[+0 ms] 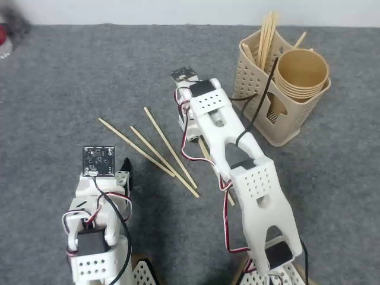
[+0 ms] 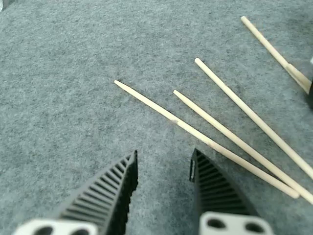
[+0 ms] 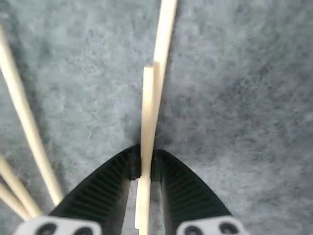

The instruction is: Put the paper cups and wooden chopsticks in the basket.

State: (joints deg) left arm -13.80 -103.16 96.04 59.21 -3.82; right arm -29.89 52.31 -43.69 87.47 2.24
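**A:** Start at the left. What is the left gripper (image 2: 164, 152) doing?

**B:** Its black ridged fingers are spread apart with nothing between them. It hangs over the grey carpeted tabletop (image 1: 59, 89), near the front edge in the high view.

**A:** And the task's things near it?

**B:** Just beyond its fingertips lie three pale, thin wooden chopsticks (image 2: 220, 128), flat on the carpet. In the high view they (image 1: 154, 151) run slantwise between the two arms, close to one another and converging at their near ends.

**A:** Move right.

**B:** The right gripper (image 3: 146, 154) is clamped on a fourth pale wooden stick (image 3: 149, 107), low over the carpet. A second stick (image 3: 165, 29) overlaps it lengthwise and carries on past its end. Whether the fingers pinch one or both, I cannot tell. The left wrist view catches that same pair (image 2: 274, 49) beside the three loose ones.

**A:** And at the far right?

**B:** A beige perforated plastic basket (image 1: 285, 127) stands upright. One compartment holds a nested stack of tan paper cups (image 1: 303, 71). The compartment beside it holds a bundle of upright wooden chopsticks (image 1: 266, 35), sticking out above the rim.
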